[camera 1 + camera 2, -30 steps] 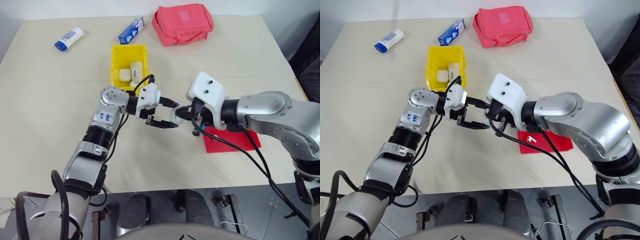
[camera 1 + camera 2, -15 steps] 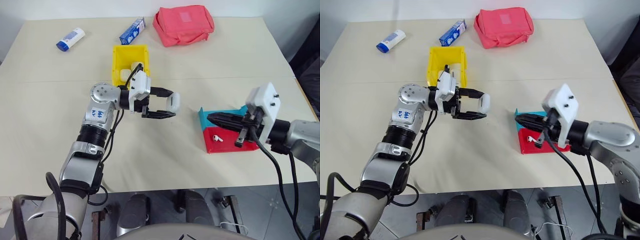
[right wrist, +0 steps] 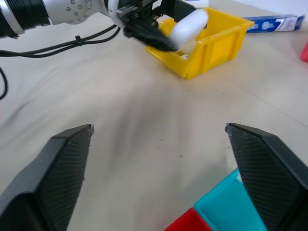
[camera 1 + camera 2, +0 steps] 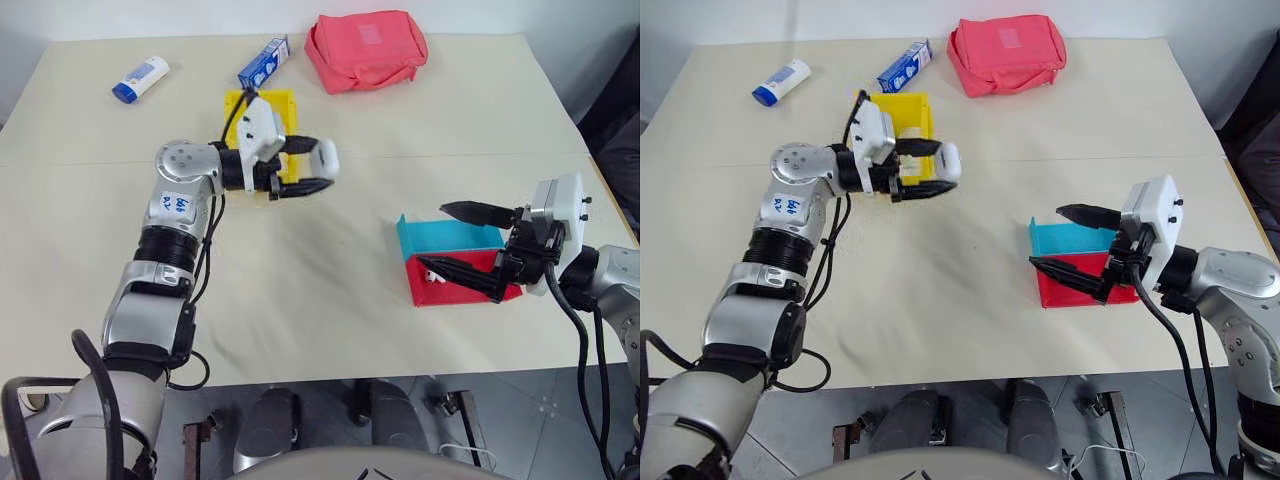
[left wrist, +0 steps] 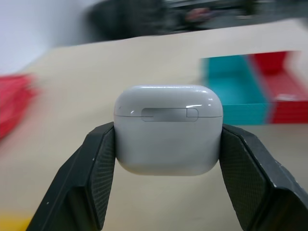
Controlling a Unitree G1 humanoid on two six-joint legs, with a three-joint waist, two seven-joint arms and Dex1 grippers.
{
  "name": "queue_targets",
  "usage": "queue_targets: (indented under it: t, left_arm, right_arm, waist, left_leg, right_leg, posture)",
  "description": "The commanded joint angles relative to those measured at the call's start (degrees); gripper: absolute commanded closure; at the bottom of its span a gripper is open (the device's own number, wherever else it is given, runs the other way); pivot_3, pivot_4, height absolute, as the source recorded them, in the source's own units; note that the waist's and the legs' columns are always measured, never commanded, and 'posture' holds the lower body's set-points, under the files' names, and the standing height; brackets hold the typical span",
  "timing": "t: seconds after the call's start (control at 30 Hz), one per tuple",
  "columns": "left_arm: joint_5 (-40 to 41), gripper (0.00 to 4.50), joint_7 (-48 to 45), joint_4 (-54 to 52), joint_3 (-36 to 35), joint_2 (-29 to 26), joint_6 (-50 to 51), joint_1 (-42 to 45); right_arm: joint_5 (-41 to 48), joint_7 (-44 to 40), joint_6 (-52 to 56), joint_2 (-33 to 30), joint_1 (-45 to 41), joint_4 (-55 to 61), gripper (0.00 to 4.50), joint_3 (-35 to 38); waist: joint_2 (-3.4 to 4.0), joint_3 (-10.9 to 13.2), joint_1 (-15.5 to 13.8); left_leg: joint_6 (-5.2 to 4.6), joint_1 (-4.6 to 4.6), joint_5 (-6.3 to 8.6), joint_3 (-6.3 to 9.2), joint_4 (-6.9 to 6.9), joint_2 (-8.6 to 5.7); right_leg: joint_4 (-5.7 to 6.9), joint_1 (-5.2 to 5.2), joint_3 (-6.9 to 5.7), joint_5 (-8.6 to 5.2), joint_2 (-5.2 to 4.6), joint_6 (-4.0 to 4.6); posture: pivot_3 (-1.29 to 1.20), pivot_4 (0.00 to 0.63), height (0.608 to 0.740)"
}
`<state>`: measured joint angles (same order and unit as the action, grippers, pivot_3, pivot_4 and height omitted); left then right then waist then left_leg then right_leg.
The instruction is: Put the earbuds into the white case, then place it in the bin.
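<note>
While the left gripper (image 4: 312, 168) reaches level across the desk (image 4: 300, 290), clamped on the white case (image 5: 168, 129) — glossy, rounded, lid shut — it hangs beside the yellow plastic bin (image 4: 238, 106), toward the desk's far edge. Right gripper (image 4: 466, 242) hovers at the red tray (image 4: 470, 287), black ribbed fingers (image 3: 65, 168) spread wide.

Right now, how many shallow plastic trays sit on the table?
2. A shallow blue plastic tray and a shallow red plastic tray sit side by side, touching, near the open right gripper, the blue one farther from the robot. The gripper covers part of each.
</note>
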<state>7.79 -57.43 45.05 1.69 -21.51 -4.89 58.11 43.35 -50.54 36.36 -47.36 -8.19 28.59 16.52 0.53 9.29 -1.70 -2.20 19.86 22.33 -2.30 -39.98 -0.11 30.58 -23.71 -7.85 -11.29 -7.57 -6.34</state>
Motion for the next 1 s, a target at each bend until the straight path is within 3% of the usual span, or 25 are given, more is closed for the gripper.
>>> queue_targets:
  t: [0.03,0.27,0.43,0.47,0.57,0.77,0.83,1.0]
  left_arm:
    - [-3.86,1.71,11.87,3.91,-1.45,-1.34,1.23,3.12]
    - [-10.65,1.71,26.79,18.61,0.33,0.25,2.01,9.82]
    - [-10.77,0.07,26.65,18.7,-0.14,-0.06,3.01,11.31]
    - [-10.12,0.02,25.04,17.37,-0.38,-0.48,3.13,11.1]
    - [-7.61,0.02,18.05,11.77,-1.15,-2.03,1.73,9.2]
    - [2.28,0.02,3.38,-13.36,-5.01,-8.78,0.4,-4.38]
    - [11.73,0.02,-4.97,-26.17,-8.51,-12.4,6.44,-13.7]
    - [16.65,0.02,-8.28,-35.75,-11.32,-17.7,12.29,-24.43]
  right_arm:
    - [-0.06,1.04,-1.34,0.28,0.11,0.44,0.04,2.14]
    - [-0.78,2.19,-1.94,0.58,-1.22,-0.29,0.04,1.22]
    - [-0.64,1.98,-2.03,0.01,-1.45,-0.35,0.0,1.38]
    - [-0.68,1.74,-2.16,-0.21,-1.31,-0.45,0.0,1.52]
    - [-0.67,1.01,-2.39,-0.79,-1.14,-0.75,0.0,2.03]
    - [-1.26,-3.91,-4.84,-2.89,-1.85,-4.25,0.0,2.73]
    - [-2.14,-8.28,-7.36,-4.24,-0.95,-6.91,0.0,3.31]
    - [-4.43,-16.1,-12.55,-6.59,1.34,-12.85,0.0,4.47]
  waist:
    - [-0.01,0.01,0.03]
    - [-0.07,0.04,-0.59]
    - [-0.12,0.07,-0.61]
    - [-0.13,0.07,-0.62]
    - [-0.15,0.09,-0.67]
    - [-0.12,0.08,0.24]
    - [-0.06,0.08,0.42]
    - [-0.09,0.14,0.15]
  left_leg:
    - [0.0,-0.01,0.0,-0.01,0.0,0.0]
    - [0.0,-0.08,0.0,-0.09,0.01,-0.06]
    - [0.0,-0.14,0.0,-0.21,0.05,-0.04]
    - [0.01,-0.15,0.0,-0.22,0.05,-0.03]
    - [0.02,-0.16,-0.01,-0.25,0.04,-0.03]
    - [0.12,-0.35,0.02,-0.34,0.13,0.05]
    - [0.15,-0.5,0.02,-0.45,0.24,0.08]
    - [0.22,-0.64,0.03,-0.58,0.27,0.17]
  right_leg:
    - [0.0,0.0,0.01,0.0,0.0,-0.01]
    - [0.03,0.05,0.02,0.02,-0.01,-0.03]
    - [0.03,0.04,0.06,0.03,0.0,-0.05]
    - [0.03,0.04,0.06,0.03,0.01,-0.05]
    - [0.04,0.04,0.06,0.03,0.01,-0.05]
    - [0.08,0.06,0.12,0.01,-0.01,-0.02]
    - [0.11,0.07,0.15,0.0,-0.02,0.0]
    - [0.14,0.12,0.16,-0.04,0.06,0.06]
  posture:
    - [0.0,0.15,0.74]
    - [0.0,0.15,0.74]
    - [0.0,0.15,0.74]
    - [0.0,0.15,0.74]
    - [0.0,0.15,0.74]
    - [0.0,0.15,0.74]
    - [0.0,0.15,0.74]
    - [0.0,0.15,0.74]
